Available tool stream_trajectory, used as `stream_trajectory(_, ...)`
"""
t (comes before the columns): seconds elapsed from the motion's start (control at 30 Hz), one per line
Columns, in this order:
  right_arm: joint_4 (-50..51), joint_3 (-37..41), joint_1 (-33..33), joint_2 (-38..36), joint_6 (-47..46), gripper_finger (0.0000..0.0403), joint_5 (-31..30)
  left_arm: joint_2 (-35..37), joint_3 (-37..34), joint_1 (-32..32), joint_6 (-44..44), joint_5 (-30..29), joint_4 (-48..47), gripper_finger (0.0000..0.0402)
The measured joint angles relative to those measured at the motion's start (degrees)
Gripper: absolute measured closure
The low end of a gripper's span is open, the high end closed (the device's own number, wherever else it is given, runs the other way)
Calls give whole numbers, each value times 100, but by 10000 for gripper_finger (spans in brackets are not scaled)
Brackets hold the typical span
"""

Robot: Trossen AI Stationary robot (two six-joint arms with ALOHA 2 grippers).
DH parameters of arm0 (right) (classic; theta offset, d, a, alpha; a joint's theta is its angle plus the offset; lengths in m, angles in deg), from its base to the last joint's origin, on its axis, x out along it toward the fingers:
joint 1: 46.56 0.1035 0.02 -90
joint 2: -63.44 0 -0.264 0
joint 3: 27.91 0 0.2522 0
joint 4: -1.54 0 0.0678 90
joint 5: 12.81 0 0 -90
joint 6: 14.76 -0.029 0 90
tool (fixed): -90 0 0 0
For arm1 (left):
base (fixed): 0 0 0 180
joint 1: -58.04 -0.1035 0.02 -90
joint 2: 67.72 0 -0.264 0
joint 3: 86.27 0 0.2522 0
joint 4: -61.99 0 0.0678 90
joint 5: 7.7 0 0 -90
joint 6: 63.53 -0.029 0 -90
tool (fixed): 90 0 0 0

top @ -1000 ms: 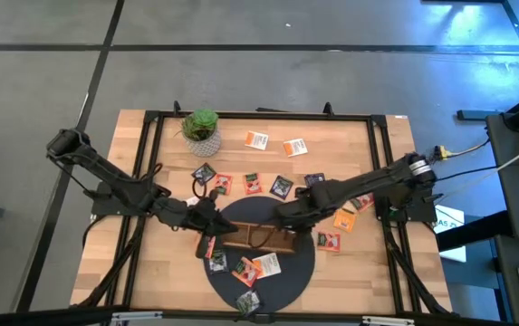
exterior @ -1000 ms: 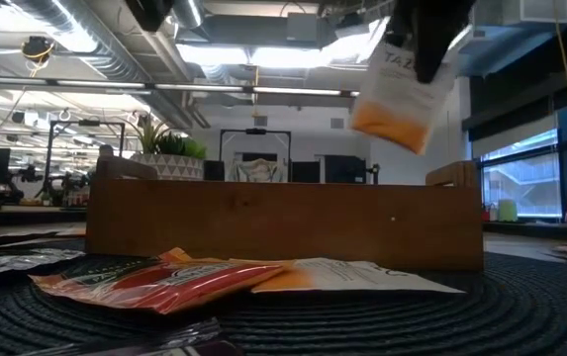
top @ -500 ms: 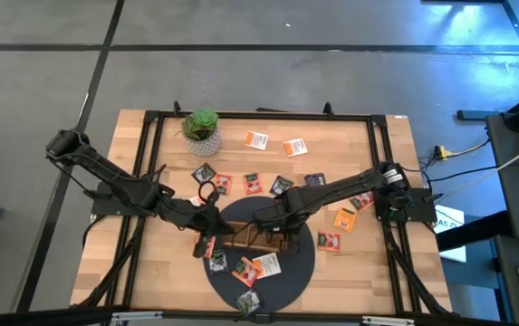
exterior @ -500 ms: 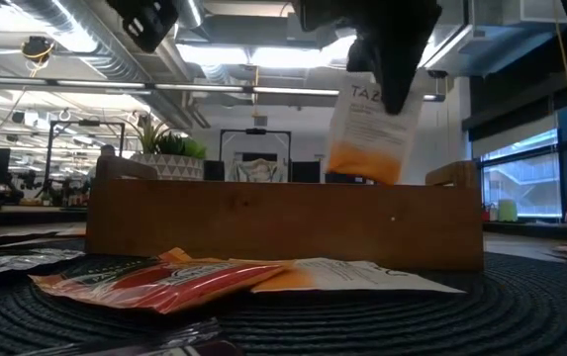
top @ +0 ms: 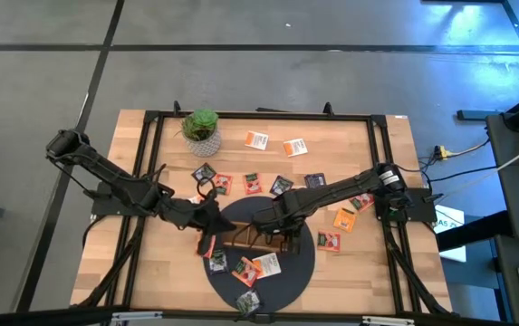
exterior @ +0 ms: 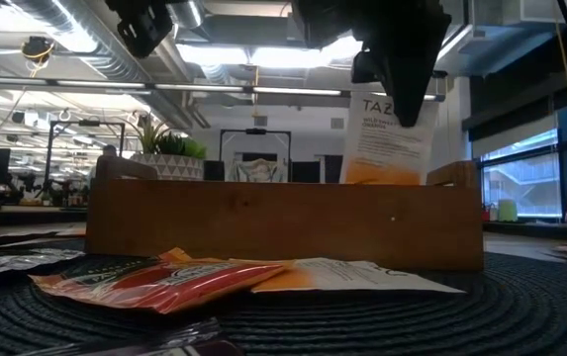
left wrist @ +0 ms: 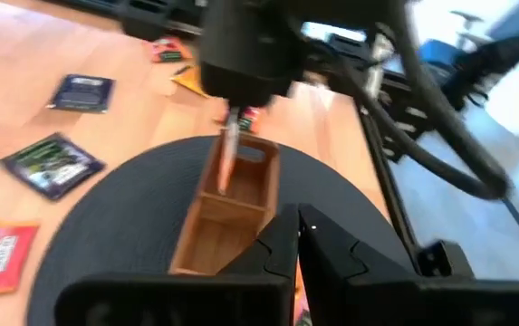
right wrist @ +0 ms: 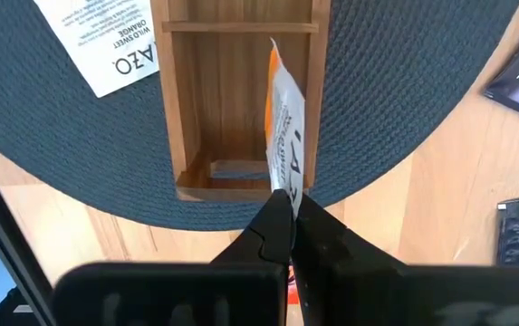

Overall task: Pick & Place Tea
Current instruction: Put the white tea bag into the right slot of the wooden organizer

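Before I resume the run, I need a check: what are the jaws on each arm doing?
Left gripper: closed, empty, beside the tray.
Right gripper: closed on a white-orange tea packet, above the tray.

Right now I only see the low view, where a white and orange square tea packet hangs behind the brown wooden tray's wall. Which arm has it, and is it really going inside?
Observer: The right gripper has it. It is shut on the top edge of the white and orange tea packet.
Operator: But is it in the box?
Observer: Yes. The right wrist view shows its lower part down in the end compartment of the brown wooden tray, standing on edge.
Operator: Where is the other arm?
Observer: The left gripper is shut and holds nothing. It is near the tray's opposite end.
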Motion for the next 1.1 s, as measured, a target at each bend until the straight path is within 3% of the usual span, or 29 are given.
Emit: stream_trajectory(1.1, -104, 9, 0, 33, 4, 395, -7, 0, 2, 2, 4, -65, -40, 393)
